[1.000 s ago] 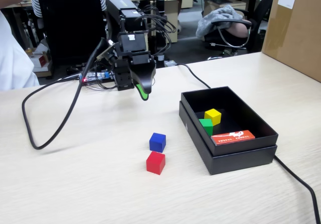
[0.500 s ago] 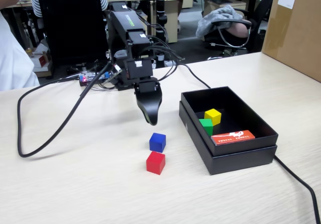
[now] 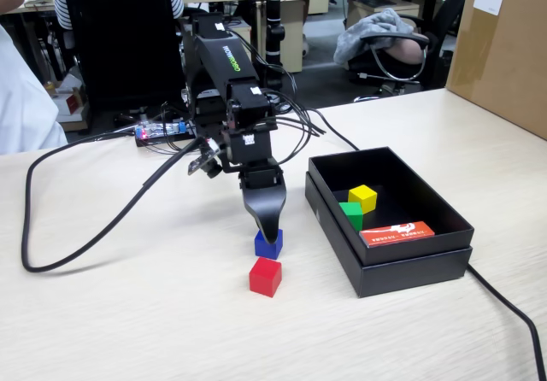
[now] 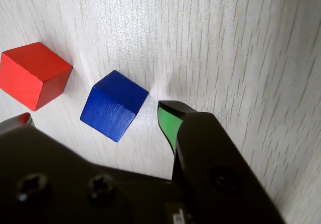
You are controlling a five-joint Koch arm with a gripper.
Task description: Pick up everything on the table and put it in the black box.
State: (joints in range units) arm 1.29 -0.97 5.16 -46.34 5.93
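Note:
The blue cube (image 3: pixel 268 244) sits on the beige table (image 3: pixel 128 321), with the red cube (image 3: pixel 265 276) just in front of it. My gripper (image 3: pixel 267 227) points down right over the blue cube. In the wrist view the gripper (image 4: pixel 95 119) is open. Its green-padded fingertip (image 4: pixel 168 121) is right of the blue cube (image 4: pixel 115 106) and the other tip is at the lower left. The red cube (image 4: pixel 32 76) lies further left. The yellow cube (image 3: pixel 362 197) and green cube (image 3: pixel 351 214) lie inside the black box (image 3: pixel 410 266), to the right of the arm.
A red-orange card (image 3: pixel 397 233) lies in the box. A big brown carton (image 3: pixel 504 48) stands at the back right. A black cable (image 3: pixel 85 227) loops across the left of the table, and another (image 3: pixel 513 313) runs past the box. A small circuit board (image 3: pixel 162 131) sits behind the arm.

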